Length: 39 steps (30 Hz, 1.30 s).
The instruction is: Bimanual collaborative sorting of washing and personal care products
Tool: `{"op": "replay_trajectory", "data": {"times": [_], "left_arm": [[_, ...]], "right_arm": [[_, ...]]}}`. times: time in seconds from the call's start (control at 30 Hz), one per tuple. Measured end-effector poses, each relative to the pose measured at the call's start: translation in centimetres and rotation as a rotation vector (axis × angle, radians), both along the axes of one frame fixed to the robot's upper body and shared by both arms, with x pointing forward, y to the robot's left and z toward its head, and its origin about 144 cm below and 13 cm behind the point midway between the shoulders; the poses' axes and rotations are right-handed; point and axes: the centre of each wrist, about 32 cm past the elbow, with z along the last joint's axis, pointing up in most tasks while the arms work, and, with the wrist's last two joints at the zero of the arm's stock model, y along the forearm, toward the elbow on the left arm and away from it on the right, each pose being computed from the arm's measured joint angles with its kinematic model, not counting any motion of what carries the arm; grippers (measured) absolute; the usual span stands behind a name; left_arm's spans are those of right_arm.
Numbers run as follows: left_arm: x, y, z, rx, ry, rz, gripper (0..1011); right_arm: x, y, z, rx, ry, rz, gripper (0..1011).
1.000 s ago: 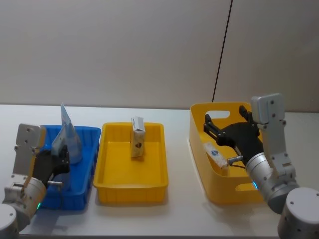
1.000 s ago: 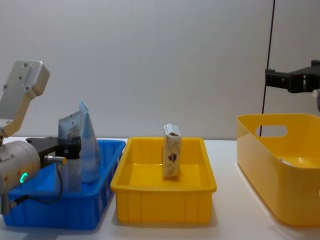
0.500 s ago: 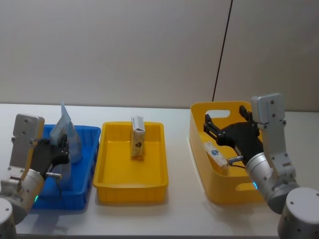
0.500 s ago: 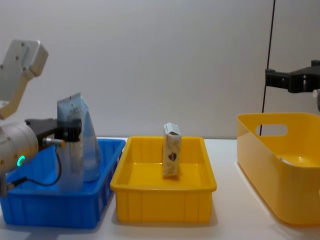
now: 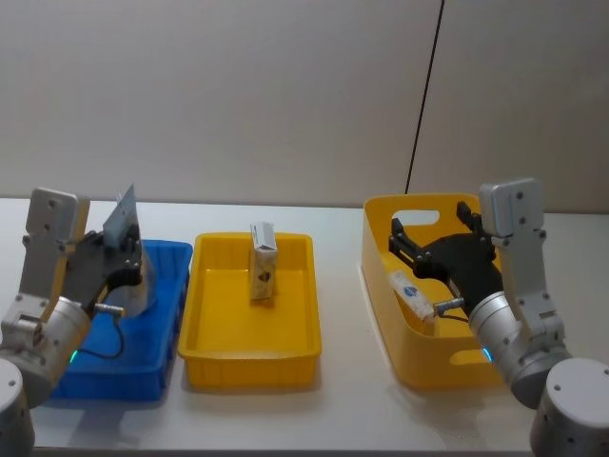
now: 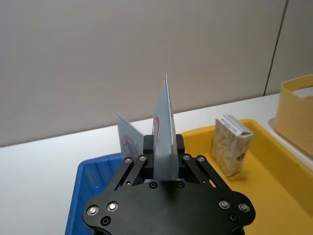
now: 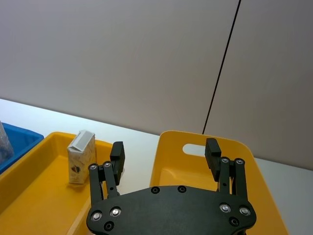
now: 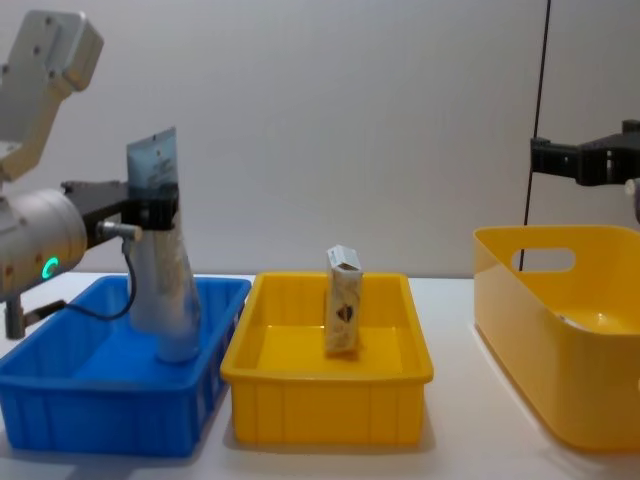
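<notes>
My left gripper (image 8: 150,212) is shut on a pale blue-grey squeeze tube (image 8: 153,165), held upright with its crimped end up and its lower end hanging inside the blue bin (image 8: 120,410). The left wrist view shows the held tube (image 6: 165,132) between the fingers, with a second tube (image 6: 128,141) standing in the bin behind it. A cream carton (image 5: 263,263) stands upright in the yellow tray (image 5: 249,357). My right gripper (image 5: 433,249) hovers open over the yellow basket (image 5: 419,367), where another carton (image 5: 411,297) leans against the wall.
The three containers sit in a row on the white table: blue bin left, yellow tray (image 8: 325,405) middle, tall yellow basket (image 8: 560,350) right. A dark seam runs down the wall behind the basket.
My left gripper has risen, lifting the tube up from the blue bin's floor. The right gripper and the cartons have not moved.
</notes>
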Motion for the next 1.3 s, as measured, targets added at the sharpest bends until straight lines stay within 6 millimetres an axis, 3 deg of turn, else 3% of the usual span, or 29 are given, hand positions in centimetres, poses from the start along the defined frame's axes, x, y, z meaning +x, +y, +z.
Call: {"op": "replay_trajectory", "data": {"times": [0.77,1.3], "left_arm": [[0.6,-1.1,3.3,-0.027,-0.075,-0.279,202],[2.2,-4.3,4.7,-0.076,-0.096,-0.484,201]], "right_arm": [[0.0,0.0,0.0,0.000,0.000,0.000,1003],[-0.1,0.0,0.0,0.001,0.003,0.012,1004]]}}
